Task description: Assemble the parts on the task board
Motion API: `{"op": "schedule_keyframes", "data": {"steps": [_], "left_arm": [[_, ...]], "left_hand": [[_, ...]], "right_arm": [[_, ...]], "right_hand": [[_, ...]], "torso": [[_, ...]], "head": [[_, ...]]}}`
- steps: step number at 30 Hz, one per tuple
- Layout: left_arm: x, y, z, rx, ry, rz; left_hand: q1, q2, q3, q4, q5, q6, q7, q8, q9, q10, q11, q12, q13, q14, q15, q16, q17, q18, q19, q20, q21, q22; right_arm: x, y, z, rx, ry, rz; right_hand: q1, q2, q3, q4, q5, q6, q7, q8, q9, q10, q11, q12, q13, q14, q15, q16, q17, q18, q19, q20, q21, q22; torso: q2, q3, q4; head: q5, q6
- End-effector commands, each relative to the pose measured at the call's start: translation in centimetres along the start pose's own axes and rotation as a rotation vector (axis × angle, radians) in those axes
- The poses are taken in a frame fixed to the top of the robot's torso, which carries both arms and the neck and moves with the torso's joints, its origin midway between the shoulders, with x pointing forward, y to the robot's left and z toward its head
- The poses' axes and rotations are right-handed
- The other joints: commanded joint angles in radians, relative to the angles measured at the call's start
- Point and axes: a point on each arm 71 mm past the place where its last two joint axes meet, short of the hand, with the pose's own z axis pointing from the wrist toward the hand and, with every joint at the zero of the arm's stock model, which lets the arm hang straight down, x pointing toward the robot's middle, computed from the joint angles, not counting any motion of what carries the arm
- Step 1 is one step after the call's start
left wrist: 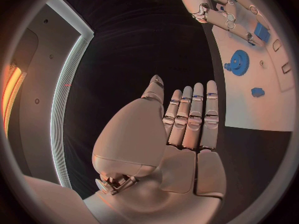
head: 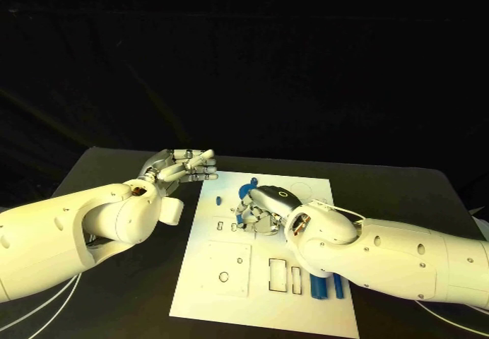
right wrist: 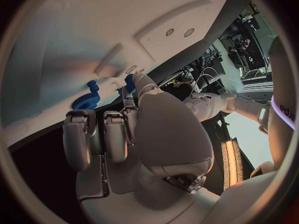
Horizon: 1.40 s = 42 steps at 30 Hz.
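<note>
The white task board [head: 219,286] lies in the middle of the table. A blue gear [head: 249,191] stands in it near its far edge, and a small blue peg [head: 217,201] sits to the gear's left. My right hand [head: 267,209] is bent down over the board just beside the gear [right wrist: 86,100], its fingertips pinching a small blue part [right wrist: 129,82]. My left hand [head: 189,167] hovers off the board's far left corner with its fingers straight, apart and holding nothing. From the left wrist I see the gear [left wrist: 236,60], the peg [left wrist: 257,91] and the right hand [left wrist: 218,7].
Two blue bars [head: 327,287] lie on the surface near the board's front right corner, beside several rectangular recesses [head: 277,274]. A raised square plate [head: 224,265] sits at the board's front left. Black table surrounds the board on both sides.
</note>
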Motion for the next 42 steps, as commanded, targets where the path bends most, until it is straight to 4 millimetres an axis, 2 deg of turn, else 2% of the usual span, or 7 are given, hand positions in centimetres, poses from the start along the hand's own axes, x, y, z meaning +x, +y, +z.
{"op": "schedule_keyframes", "data": {"steps": [1, 16, 38, 42], "left_arm": [[0.27, -0.11, 0.01, 0.009, 0.015, -0.006], [0.21, -0.14, -0.11, 0.009, 0.014, -0.006], [0.10, -0.13, -0.18, 0.004, 0.014, -0.006], [0.08, -0.13, -0.19, 0.003, 0.013, -0.006]], "left_hand": [[0.001, 0.002, -0.004, 0.000, -0.003, 0.001, 0.006, -0.007, -0.001, 0.001, 0.004, -0.005, -0.001, 0.000, 0.008, -0.005, 0.001, 0.013, -0.001, 0.008, -0.006, -0.001], [0.001, 0.002, -0.004, 0.000, -0.003, 0.001, 0.006, -0.007, -0.001, 0.001, 0.004, -0.005, -0.001, 0.000, 0.008, -0.005, 0.001, 0.013, -0.001, 0.008, -0.006, -0.001], [0.001, 0.003, -0.005, 0.000, -0.003, 0.002, 0.006, -0.007, -0.001, 0.002, 0.004, -0.005, -0.001, 0.000, 0.008, -0.006, 0.001, 0.013, -0.001, 0.008, -0.006, -0.002], [0.001, 0.003, -0.005, 0.000, -0.003, 0.002, 0.006, -0.007, -0.001, 0.002, 0.004, -0.005, -0.001, 0.000, 0.008, -0.006, 0.001, 0.013, -0.001, 0.008, -0.006, -0.002]], "right_arm": [[0.47, 0.20, 0.12, -0.012, 0.023, -0.046], [1.41, 0.17, 0.08, 0.004, 0.057, -0.065], [1.18, 0.31, -0.50, 0.029, 0.035, -0.082], [1.12, 0.21, -0.63, 0.040, 0.031, -0.087]], "right_hand": [[-0.009, 0.001, 0.000, 0.001, 0.002, 0.008, -0.007, 0.008, 0.016, 0.006, -0.003, 0.004, 0.072, 0.090, -0.005, 0.005, 0.200, -0.016, 0.054, -0.007, 0.004, 0.204], [-0.017, -0.004, -0.002, 0.003, -0.004, 0.007, -0.006, 0.008, 0.017, 0.006, -0.002, 0.004, 0.072, 0.089, -0.004, 0.004, 0.199, -0.016, 0.053, -0.007, 0.003, 0.203], [-0.032, -0.011, -0.006, 0.009, -0.006, 0.009, -0.007, 0.011, 0.021, 0.005, -0.002, 0.002, 0.071, 0.088, -0.004, 0.002, 0.193, -0.015, 0.052, -0.006, 0.001, 0.202], [-0.034, -0.011, -0.005, 0.009, -0.006, 0.012, -0.009, 0.013, 0.022, 0.005, -0.003, 0.002, 0.071, 0.088, -0.004, 0.002, 0.193, -0.015, 0.052, -0.006, 0.001, 0.202]], "torso": [[0.000, -0.0008, 0.0012], [0.000, 0.0001, 0.0018], [0.001, 0.0011, 0.0015], [0.000, 0.0000, 0.0005]], "head": [[0.000, -0.005], [0.003, -0.014], [0.007, -0.021], [0.007, -0.022]]}}
